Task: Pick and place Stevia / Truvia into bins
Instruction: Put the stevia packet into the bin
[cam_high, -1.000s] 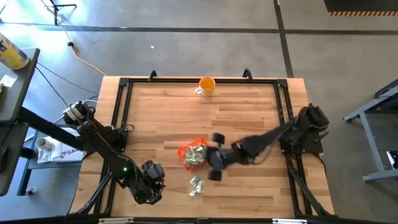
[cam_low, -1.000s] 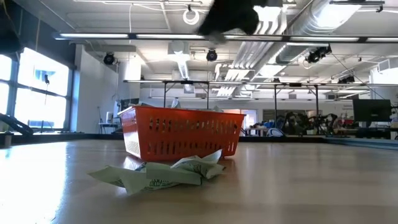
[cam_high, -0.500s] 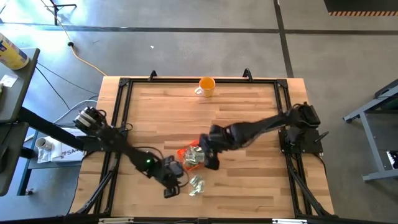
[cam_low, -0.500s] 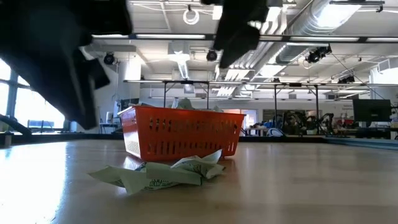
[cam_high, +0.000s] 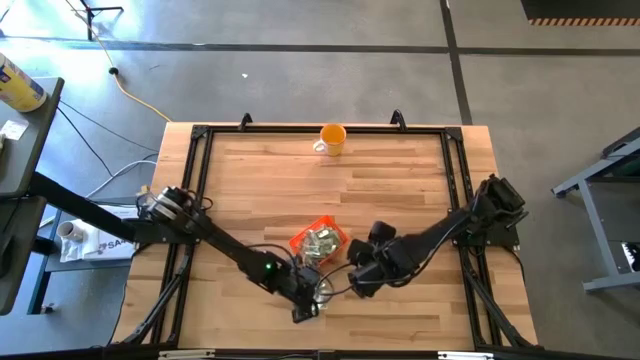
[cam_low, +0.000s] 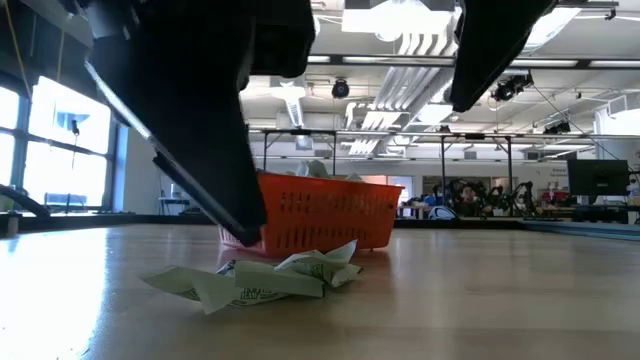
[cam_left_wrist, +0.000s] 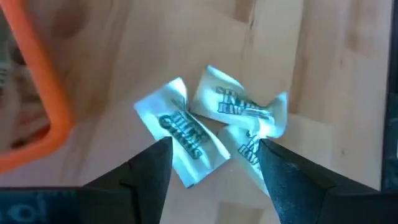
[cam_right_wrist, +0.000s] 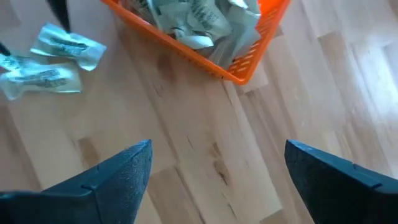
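From above, low in the frame's centre, the left gripper covers most of the loose sachets beside the orange tray; the right gripper hangs open near it. At table height, dark arms hide part of the tray. Left wrist view: open fingers straddle three sachets lying at different angles, print unreadable.

Dark jointed arms, wedge-shaped fingers
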